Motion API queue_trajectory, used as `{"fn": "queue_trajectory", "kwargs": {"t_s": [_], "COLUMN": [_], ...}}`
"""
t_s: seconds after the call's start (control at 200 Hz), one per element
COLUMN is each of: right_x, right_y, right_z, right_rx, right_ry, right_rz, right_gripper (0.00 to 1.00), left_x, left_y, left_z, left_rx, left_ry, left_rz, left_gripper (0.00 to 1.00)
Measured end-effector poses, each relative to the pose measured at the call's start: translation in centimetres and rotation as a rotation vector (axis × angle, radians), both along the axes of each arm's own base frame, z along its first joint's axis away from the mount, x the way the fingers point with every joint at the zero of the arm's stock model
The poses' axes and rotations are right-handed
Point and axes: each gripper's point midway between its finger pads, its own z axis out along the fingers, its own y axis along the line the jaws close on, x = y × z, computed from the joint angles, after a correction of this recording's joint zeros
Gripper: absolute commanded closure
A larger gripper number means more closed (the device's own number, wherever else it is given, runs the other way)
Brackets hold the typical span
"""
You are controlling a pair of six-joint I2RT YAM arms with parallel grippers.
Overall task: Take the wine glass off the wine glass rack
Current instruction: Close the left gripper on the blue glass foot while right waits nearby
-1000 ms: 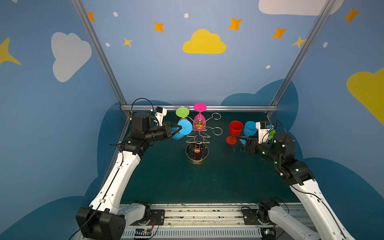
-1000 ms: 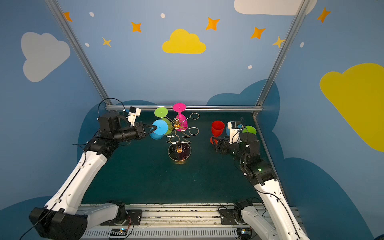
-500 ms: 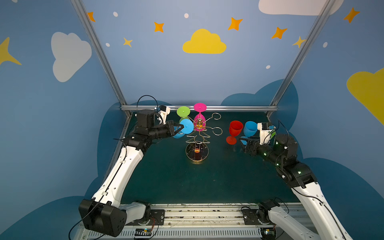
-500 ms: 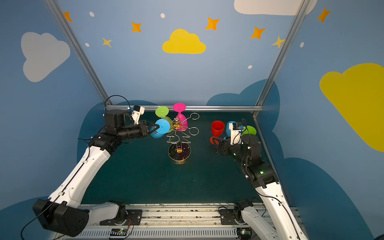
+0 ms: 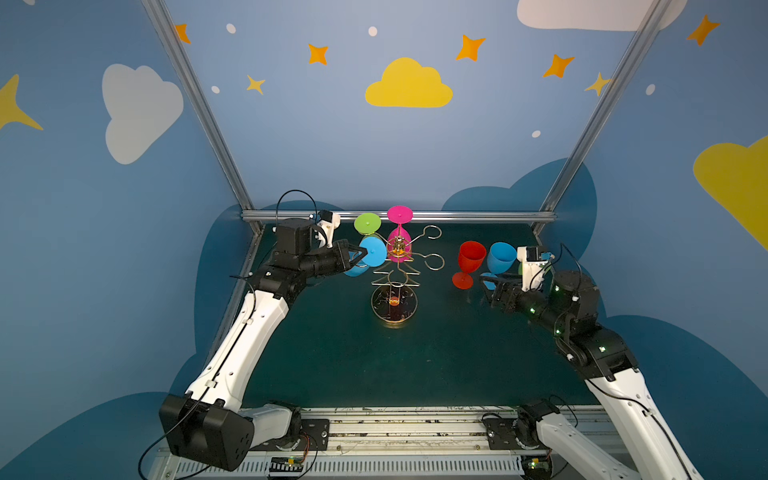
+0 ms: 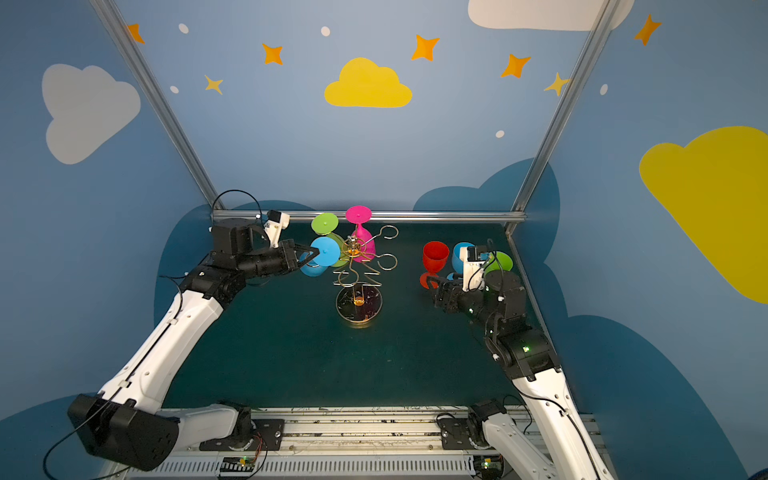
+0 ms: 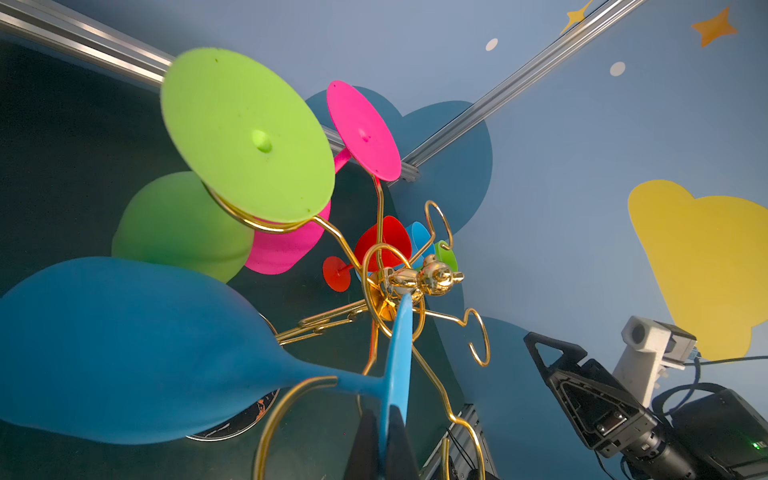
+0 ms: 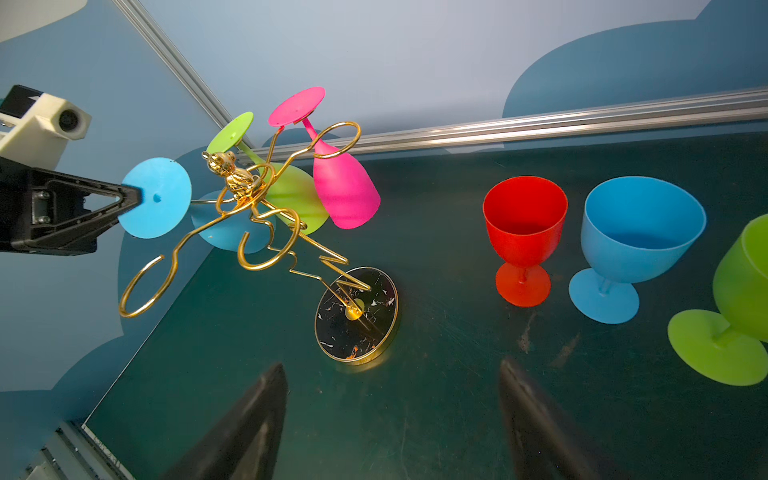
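Note:
The wine glass rack (image 5: 394, 305) (image 6: 358, 306) (image 8: 356, 316), gold wire on a round dark base, stands mid-table. A blue wine glass (image 5: 372, 251) (image 6: 325, 251) (image 7: 124, 353) (image 8: 156, 197) hangs upside down on its left side, with the stem inside a wire loop. My left gripper (image 5: 365, 252) (image 6: 318, 250) (image 7: 383, 419) is shut on the edge of that glass's foot. A green glass (image 5: 367, 223) (image 7: 245, 133) and a pink glass (image 5: 400, 214) (image 8: 343, 187) also hang there. To the rack's right, low over the table, my right gripper (image 5: 485, 286) (image 6: 434, 291) (image 8: 392, 399) is open and holds nothing.
Three glasses stand upright at the right: red (image 5: 471, 255) (image 8: 524, 220), blue (image 5: 502, 257) (image 8: 640, 232) and green (image 6: 498, 262) (image 8: 744, 266), just beyond my right gripper. An aluminium rail (image 5: 395, 216) runs along the table's back edge, close behind the rack.
My left arm has moved right and slightly up, carrying the blue glass's foot closer to the rack's centre. The right arm has drawn back a little, jaws unchanged.

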Motion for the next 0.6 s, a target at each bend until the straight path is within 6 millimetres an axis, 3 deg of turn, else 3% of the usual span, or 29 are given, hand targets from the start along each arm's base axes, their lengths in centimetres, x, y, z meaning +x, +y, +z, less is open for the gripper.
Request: {"fn": "queue_trajectory", "kwargs": {"t_s": [0.275, 0.601], "right_x": [-0.1, -0.2], "right_y": [-0.1, -0.1], "right_z": [0.1, 0.2], "right_rx": [0.001, 0.002], "right_ry": [-0.003, -0.007], "right_rz": [0.0, -0.002], "right_gripper": [0.21, 0.21], "left_x": [0.8, 1.4], "left_y": [0.4, 1.5], "left_z": [1.5, 1.6], "left_rx": [-0.012, -0.012], "left_ry": [-0.045, -0.045], "left_rz": [0.039, 0.089], "left_gripper": [0.97, 0.97]}}
